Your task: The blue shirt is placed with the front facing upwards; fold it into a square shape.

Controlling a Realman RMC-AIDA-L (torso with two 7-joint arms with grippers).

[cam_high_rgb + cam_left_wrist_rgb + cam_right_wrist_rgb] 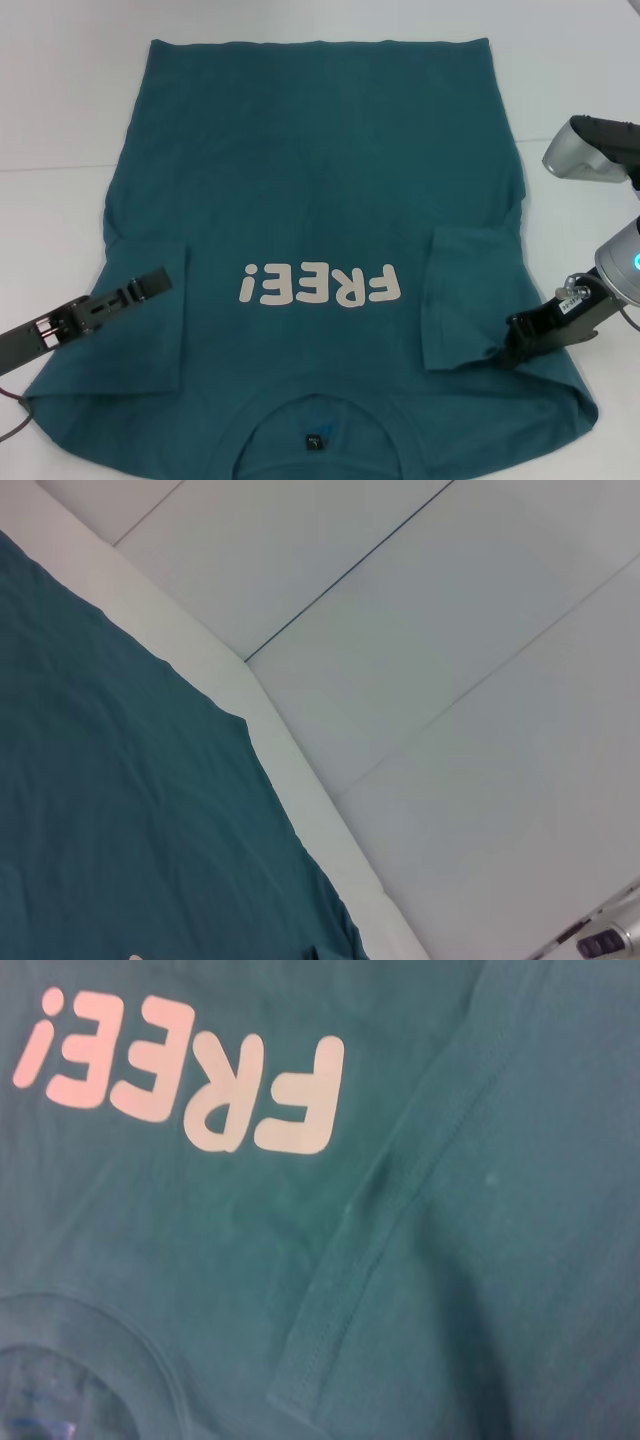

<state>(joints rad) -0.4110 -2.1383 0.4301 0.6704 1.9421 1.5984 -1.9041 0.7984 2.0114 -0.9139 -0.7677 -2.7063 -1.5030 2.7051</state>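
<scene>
Closest to you, the collar (315, 425) of the blue shirt (310, 180) sits at the near edge of the head view, a small dark label inside it. You have the shirt lying front up on a plain white table (60, 110), hem at the far side, both sleeves folded inward over the body, the white "FREE!" print (320, 285) between them. Beyond the table you see pale panelled wall in the left wrist view. Your left gripper (150, 280) hovers over the left sleeve; whether its fingers are parted or closed you cannot tell. Your right gripper (500, 352) pinches the right sleeve's edge.
</scene>
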